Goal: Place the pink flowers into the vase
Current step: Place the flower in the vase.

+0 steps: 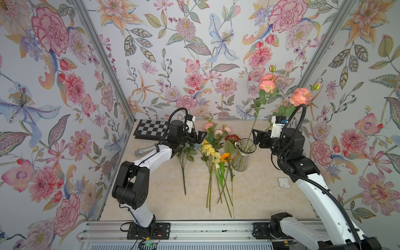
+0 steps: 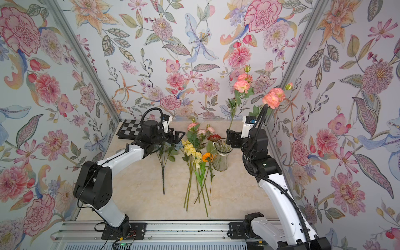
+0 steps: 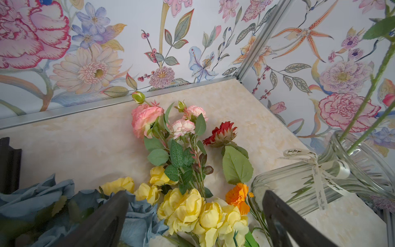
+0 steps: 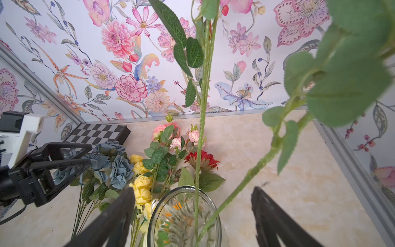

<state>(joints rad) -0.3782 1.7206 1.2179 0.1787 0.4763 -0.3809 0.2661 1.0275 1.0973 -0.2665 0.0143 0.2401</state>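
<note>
Left fingers (image 3: 100,220), right fingers (image 4: 113,220) spread empty; vase (image 1: 239,162) could be tipped by pink flowers (image 1: 267,86) leaning toward 1 o'clock.

Pink flowers (image 1: 267,86) salmon-pink, green stems; vase (image 1: 241,159) clear ribbed glass; chessboard (image 1: 151,128) black-white checked; tabletop (image 1: 259,190) beige marbled.

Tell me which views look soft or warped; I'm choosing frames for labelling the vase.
Both top views: even light, sharp throughout, wall posts splay outward. Left wrist view: blue roses near the lens are blurred, vase stretched at the edge. Right wrist view: nearest leaves are out of focus, vase rim fairly sharp.
</note>
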